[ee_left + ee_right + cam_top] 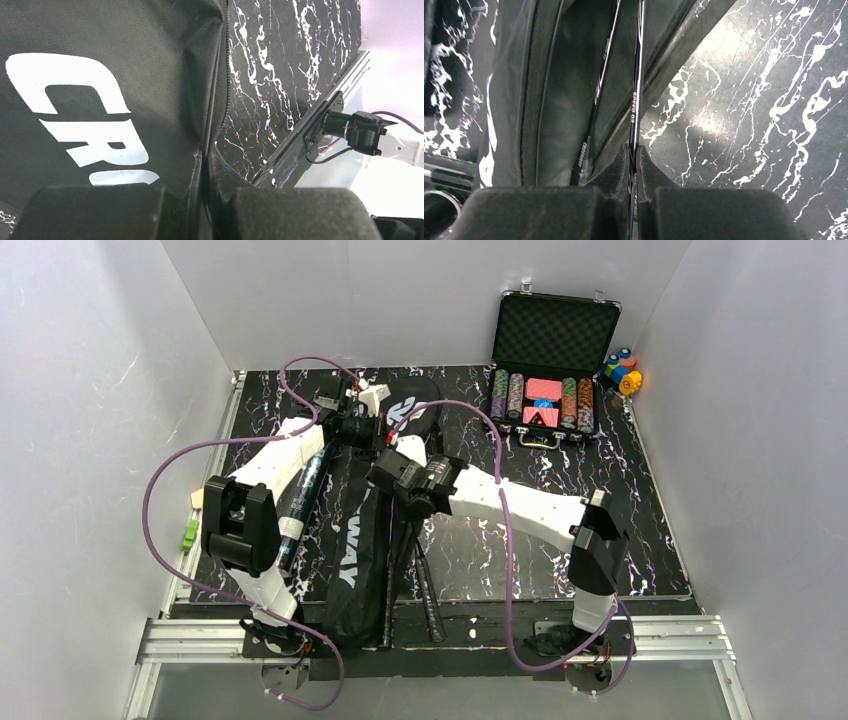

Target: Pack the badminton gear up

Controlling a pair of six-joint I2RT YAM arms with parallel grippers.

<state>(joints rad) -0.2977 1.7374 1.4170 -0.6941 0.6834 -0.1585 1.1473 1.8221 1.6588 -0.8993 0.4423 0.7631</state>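
The long black CROSSWAY bag (350,560) lies lengthwise on the table, its zipped opening along its right side. My left gripper (352,428) is shut on the bag's zipper edge (220,90), pinched at the fingertips (207,160). My right gripper (398,472) is shut on a thin black racquet shaft (635,100) marked "SPEED 03", right of the open bag (569,75). A second racquet shaft (591,135) lies inside the bag. Both racquet handles (428,585) stick out toward the near edge. The dark teal-lettered tube (305,490) lies left of the bag. No shuttlecocks are in view.
An open black case of poker chips (545,390) stands at the back right, with small coloured blocks (622,370) beside it. Green and wooden blocks (190,525) lie past the table's left edge. A metal rail (450,635) runs along the near edge.
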